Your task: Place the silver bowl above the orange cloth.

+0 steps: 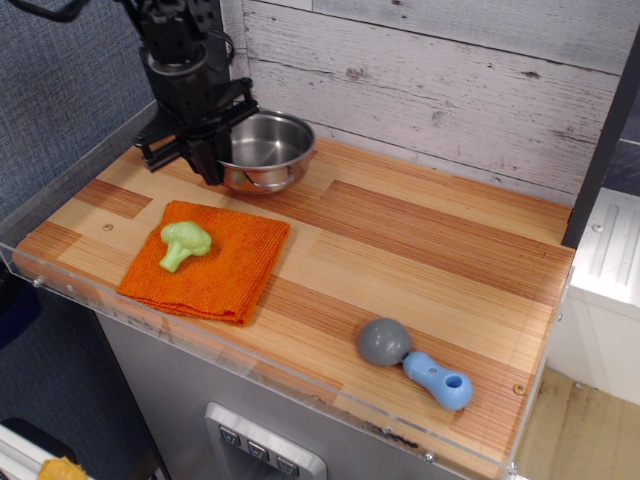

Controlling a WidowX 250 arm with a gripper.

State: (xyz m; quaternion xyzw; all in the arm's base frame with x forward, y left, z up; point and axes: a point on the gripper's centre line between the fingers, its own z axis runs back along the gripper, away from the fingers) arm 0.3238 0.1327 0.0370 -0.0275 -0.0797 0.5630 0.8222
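The black robot hand (205,160) is reaching straight down from the upper left, its fingers clamping the left rim of the round shiny stainless-steel bowl (265,150). The bowl is sitting low at the back of the striped wooden tabletop (420,260), just beyond the square bright orange ribbed cloth (210,262), which is carrying a small green broccoli toy (184,243).

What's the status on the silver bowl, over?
Gripper shut on silver bowl at its left rim. Bowl low over the wood table, just behind the orange cloth. Green broccoli toy sits on the cloth; nothing in the way.
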